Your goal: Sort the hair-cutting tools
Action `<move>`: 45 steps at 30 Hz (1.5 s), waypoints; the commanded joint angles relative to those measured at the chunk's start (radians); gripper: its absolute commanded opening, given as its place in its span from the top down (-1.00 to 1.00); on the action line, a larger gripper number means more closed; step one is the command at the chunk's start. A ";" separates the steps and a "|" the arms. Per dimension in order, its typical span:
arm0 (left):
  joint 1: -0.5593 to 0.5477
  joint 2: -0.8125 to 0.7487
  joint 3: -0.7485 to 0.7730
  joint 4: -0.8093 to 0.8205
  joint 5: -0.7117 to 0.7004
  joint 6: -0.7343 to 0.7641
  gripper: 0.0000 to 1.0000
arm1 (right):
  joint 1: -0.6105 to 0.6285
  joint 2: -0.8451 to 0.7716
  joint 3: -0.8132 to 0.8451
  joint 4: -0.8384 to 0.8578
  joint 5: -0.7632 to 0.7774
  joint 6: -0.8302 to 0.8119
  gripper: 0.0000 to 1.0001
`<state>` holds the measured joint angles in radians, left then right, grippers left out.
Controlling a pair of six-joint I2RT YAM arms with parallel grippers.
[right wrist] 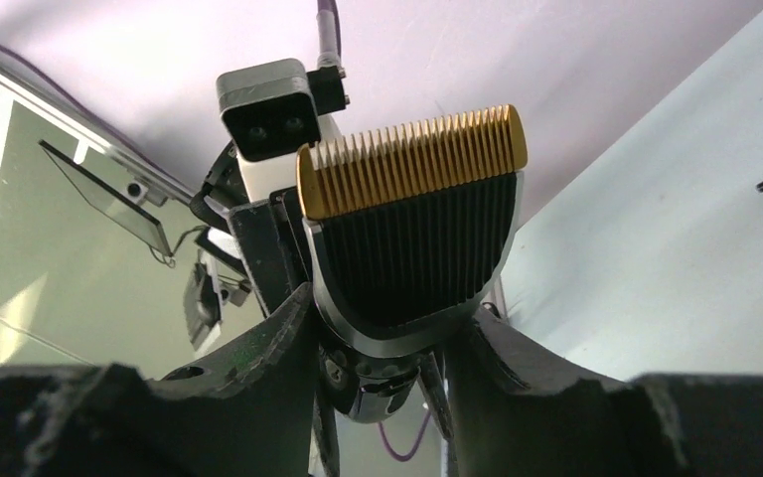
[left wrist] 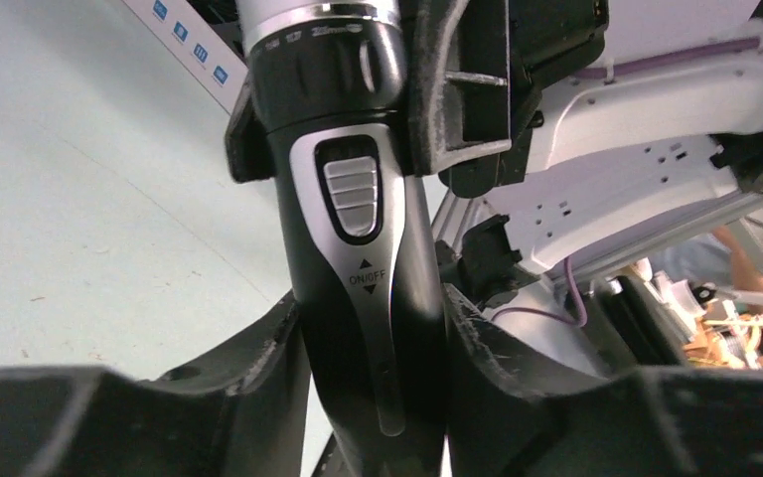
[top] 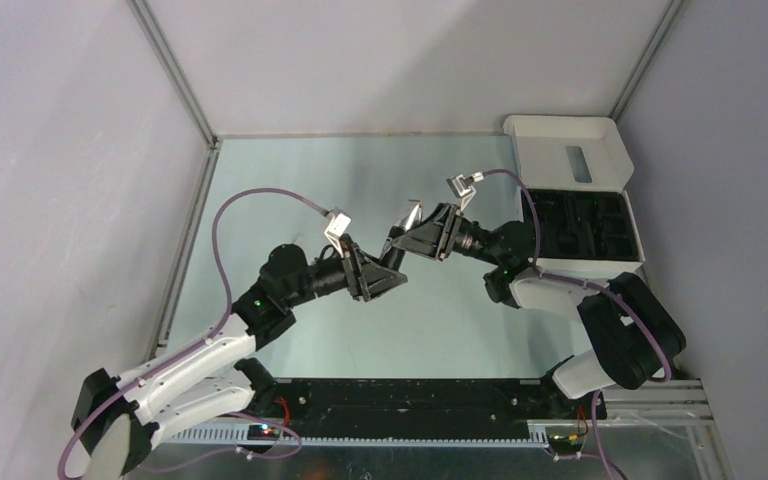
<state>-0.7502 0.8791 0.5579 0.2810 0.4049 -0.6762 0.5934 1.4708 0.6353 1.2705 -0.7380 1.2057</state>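
**Left gripper (top: 390, 262) and right gripper (top: 405, 232) both on the trimmer (top: 411, 215)**

On my left wrist camera the fingers (left wrist: 258, 378) press against both sides of the black trimmer, below its on/off switch (left wrist: 350, 189). My right gripper pinches it just under the gold-toothed blade (right wrist: 412, 159). I see it held in the air between them, over the middle of the table (top: 290, 180), well apart from the white box (top: 570, 140).

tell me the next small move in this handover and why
Probably open the right hand and let go. The trimmer hangs in mid-air between both arms. The left hand looks closed on both sides of its body, while the right hand clamps the blade end. This is safe only if the left grip is firm.
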 commanded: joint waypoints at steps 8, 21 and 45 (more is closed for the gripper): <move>0.003 -0.018 0.048 -0.086 -0.067 0.074 1.00 | 0.019 -0.148 0.008 -0.167 0.024 -0.159 0.30; -0.320 0.119 0.253 -0.455 -0.918 0.423 1.00 | 0.143 -0.472 0.154 -1.232 0.620 -0.361 -0.76; -0.469 0.194 0.221 -0.307 -1.038 0.554 1.00 | 0.200 -0.391 0.233 -1.322 0.840 -0.170 -0.77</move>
<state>-1.2022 1.0794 0.7628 -0.1345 -0.5930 -0.1562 0.7864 1.0557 0.7868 -0.0853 0.0719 1.0222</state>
